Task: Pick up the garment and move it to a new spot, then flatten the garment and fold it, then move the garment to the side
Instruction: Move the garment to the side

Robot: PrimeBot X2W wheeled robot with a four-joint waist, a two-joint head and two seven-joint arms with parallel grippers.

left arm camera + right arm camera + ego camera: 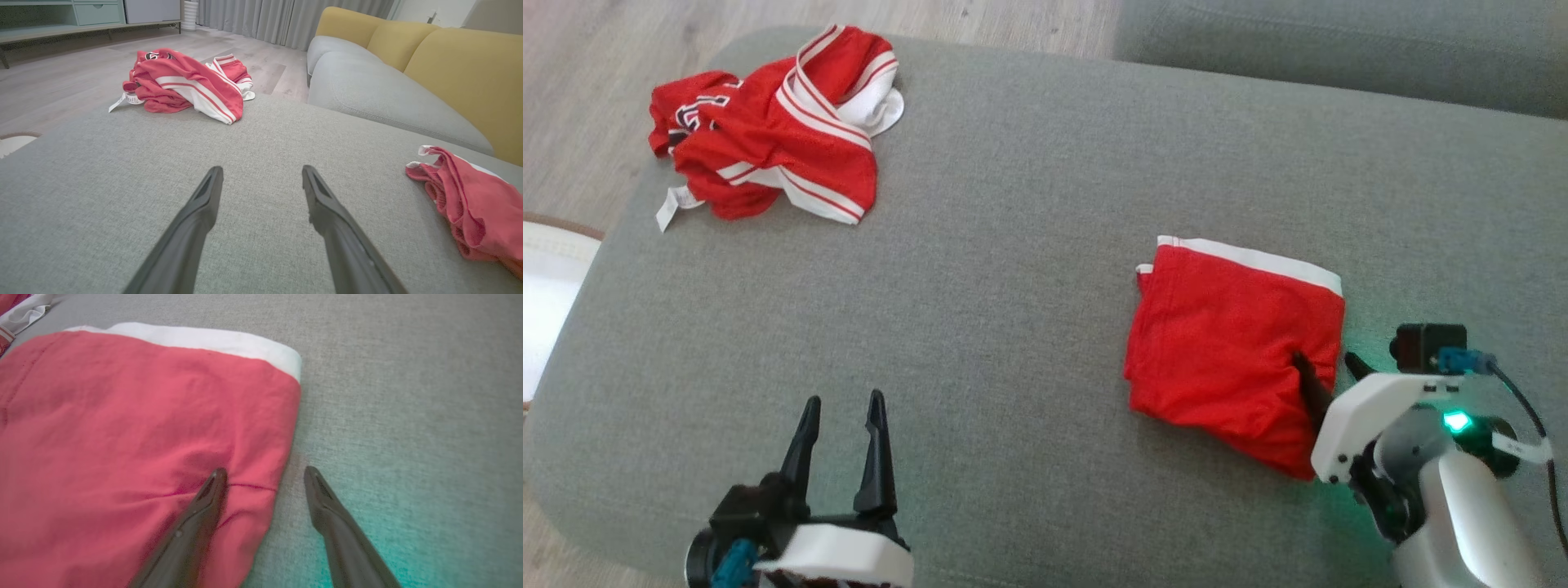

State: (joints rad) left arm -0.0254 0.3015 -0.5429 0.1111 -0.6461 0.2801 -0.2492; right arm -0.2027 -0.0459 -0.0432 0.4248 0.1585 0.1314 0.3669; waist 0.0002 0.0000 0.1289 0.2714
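Note:
A folded red garment (1233, 343) with a white waistband lies on the right of the grey cushion (1013, 245); it also lies at the right edge of the left wrist view (470, 204) and fills the left of the right wrist view (122, 437). My right gripper (1327, 367) is open at its near right edge: one finger rests on the red cloth, the other over bare cushion (408, 416). The jaws straddle the garment's edge (263, 473). My left gripper (841, 408) stands open over bare cushion at the lower left, with nothing between its fingers (261, 171).
A crumpled red and white striped jersey (776, 122) sits at the cushion's far left corner, also in the left wrist view (184, 83). A grey sofa seat (388, 94) with yellow backrests (466, 69) lies beyond. Wooden floor (588, 73) borders the cushion's left side.

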